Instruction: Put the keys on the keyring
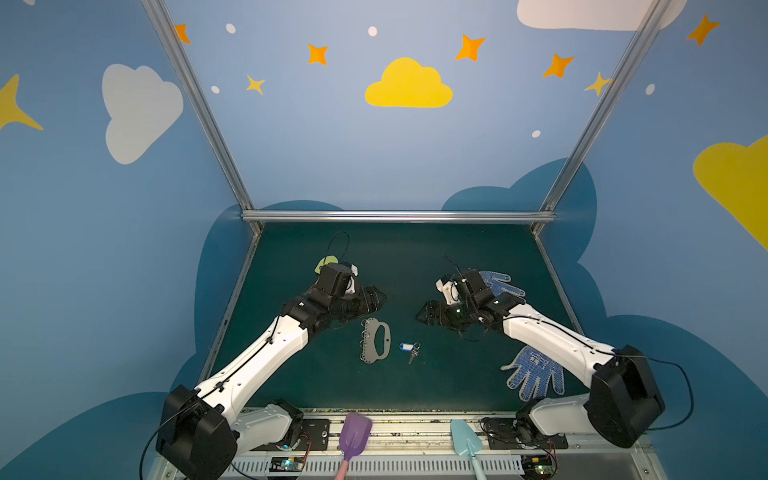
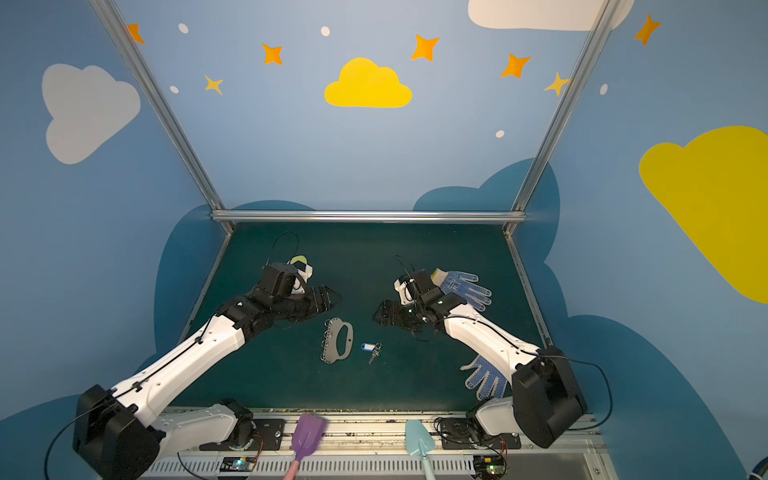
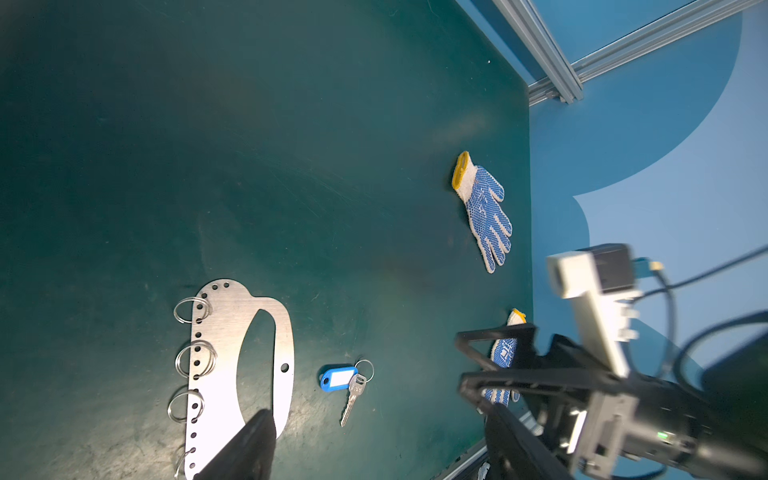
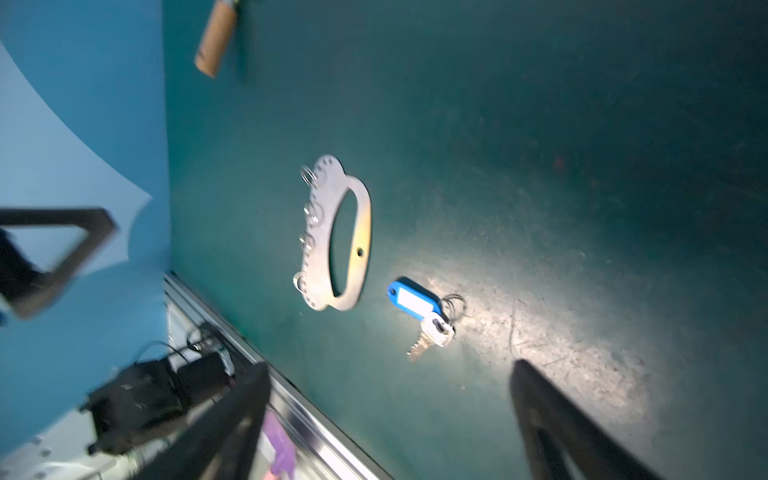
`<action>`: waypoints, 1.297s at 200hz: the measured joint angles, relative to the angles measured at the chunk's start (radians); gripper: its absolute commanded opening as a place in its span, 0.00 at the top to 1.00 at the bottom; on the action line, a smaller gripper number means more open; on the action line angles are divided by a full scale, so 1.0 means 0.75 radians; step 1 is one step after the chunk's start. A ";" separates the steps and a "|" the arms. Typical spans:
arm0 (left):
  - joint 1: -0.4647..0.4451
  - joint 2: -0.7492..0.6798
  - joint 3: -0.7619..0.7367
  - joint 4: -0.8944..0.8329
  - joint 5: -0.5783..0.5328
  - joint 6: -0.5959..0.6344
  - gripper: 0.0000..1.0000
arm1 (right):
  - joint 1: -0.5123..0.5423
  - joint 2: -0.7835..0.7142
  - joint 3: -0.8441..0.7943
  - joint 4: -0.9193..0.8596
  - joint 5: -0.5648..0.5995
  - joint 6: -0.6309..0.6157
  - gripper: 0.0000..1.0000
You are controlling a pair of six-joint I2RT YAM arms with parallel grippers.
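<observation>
The keyring [image 1: 376,340] [image 2: 337,340], a flat grey plate with an oval cutout and small rings along one edge, lies on the green mat near the middle. Just to its right lie the keys [image 1: 410,349] [image 2: 372,350] with their blue tag, apart from the plate. My left gripper [image 1: 380,297] hovers open behind the plate's far end. My right gripper [image 1: 420,314] hovers open behind and to the right of the keys. In the left wrist view the keyring [image 3: 232,365] and keys [image 3: 347,382] lie beyond the open fingers [image 3: 249,449]. The right wrist view shows the keys [image 4: 424,311] and keyring [image 4: 328,232] beyond the spread fingers [image 4: 540,415].
Two blue-dotted gloves lie on the right, one [image 1: 500,283] behind the right wrist and one [image 1: 534,374] under the right forearm. A yellow-green item [image 1: 325,262] sits behind the left wrist. A purple scoop [image 1: 354,436] and a pale blue scoop [image 1: 465,442] rest on the front rail.
</observation>
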 measured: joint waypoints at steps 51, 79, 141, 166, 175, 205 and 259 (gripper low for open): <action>0.001 -0.015 -0.014 -0.001 0.004 -0.003 0.21 | 0.111 0.259 -0.052 0.009 0.003 0.085 0.62; 0.002 -0.043 -0.020 0.000 0.003 -0.003 0.21 | 0.130 0.260 -0.062 0.017 0.054 0.120 0.61; 0.007 -0.052 -0.023 -0.001 0.002 -0.003 0.21 | 0.132 0.298 -0.061 0.071 0.069 0.148 0.66; 0.009 -0.052 -0.024 -0.002 0.002 -0.003 0.21 | 0.133 0.344 -0.049 0.074 0.063 0.148 0.71; 0.011 -0.052 -0.023 -0.002 0.002 -0.003 0.21 | 0.133 0.349 -0.047 0.083 0.064 0.149 0.72; 0.018 -0.052 -0.024 -0.002 0.002 -0.003 0.21 | 0.136 0.357 -0.047 0.095 0.058 0.151 0.79; 0.021 -0.052 -0.023 -0.001 0.003 -0.003 0.21 | 0.146 0.358 -0.018 0.093 0.039 0.129 1.00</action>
